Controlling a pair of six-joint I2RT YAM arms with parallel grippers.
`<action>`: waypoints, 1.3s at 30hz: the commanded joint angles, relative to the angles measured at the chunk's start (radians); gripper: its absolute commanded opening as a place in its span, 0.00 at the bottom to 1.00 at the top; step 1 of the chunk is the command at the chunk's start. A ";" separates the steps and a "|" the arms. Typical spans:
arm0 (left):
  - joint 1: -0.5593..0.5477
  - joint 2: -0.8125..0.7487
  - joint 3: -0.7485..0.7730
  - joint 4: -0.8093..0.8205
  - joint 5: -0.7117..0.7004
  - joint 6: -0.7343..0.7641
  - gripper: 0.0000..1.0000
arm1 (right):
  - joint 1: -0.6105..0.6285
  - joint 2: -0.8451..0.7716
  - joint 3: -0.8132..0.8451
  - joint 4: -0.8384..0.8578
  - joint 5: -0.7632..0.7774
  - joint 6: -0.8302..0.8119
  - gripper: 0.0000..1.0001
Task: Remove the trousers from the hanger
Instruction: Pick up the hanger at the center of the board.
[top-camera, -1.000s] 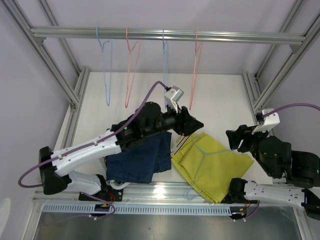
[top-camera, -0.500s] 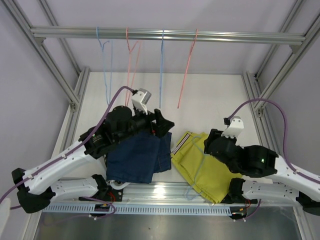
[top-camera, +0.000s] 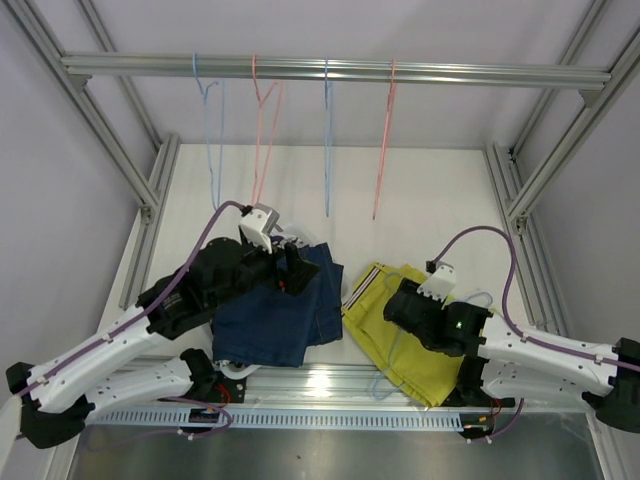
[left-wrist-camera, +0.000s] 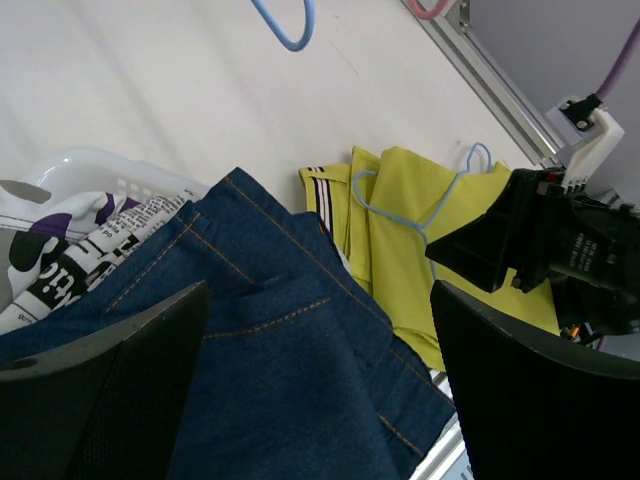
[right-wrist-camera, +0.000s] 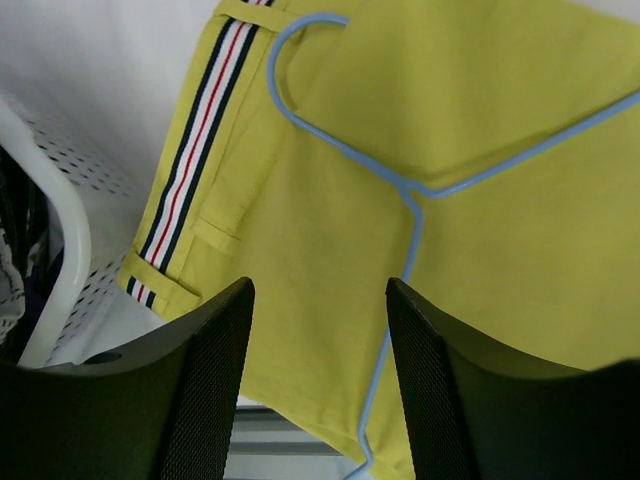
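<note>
1. The mustard yellow trousers are lying flat by the near edge of the table, a bit right of the middle.
2. A light blue hanger is lying on them with its hook up by the striped waistband. Most of the wire I can see sits on top of the cloth, but I can't tell if any of it is tucked under a fold.
3. The right gripper hangs right over the yellow pair, fingers spread apart, nothing between them.
4. The left gripper is above the navy trousers, fingers wide apart and holding nothing. That pair is at the near edge, left of the middle, just beside the yellow ones.
5. A white basket peeks out from behind the navy pair. In it are the white trousers with black print and the purple-grey camouflage pair, with the navy cloth overlapping both.
6. Toward the far edge, four wire hangers dangle off the rail: blue, pink, blue, pink.
</note>
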 joint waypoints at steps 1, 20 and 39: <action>0.004 -0.046 -0.018 0.012 0.006 0.030 0.96 | -0.004 0.010 -0.043 0.086 0.035 0.139 0.60; 0.010 -0.084 -0.006 0.002 -0.021 0.053 0.98 | -0.008 0.023 -0.343 0.436 0.021 0.252 0.48; 0.021 -0.076 -0.002 -0.005 -0.021 0.054 0.98 | -0.011 -0.136 -0.328 0.391 0.038 0.213 0.00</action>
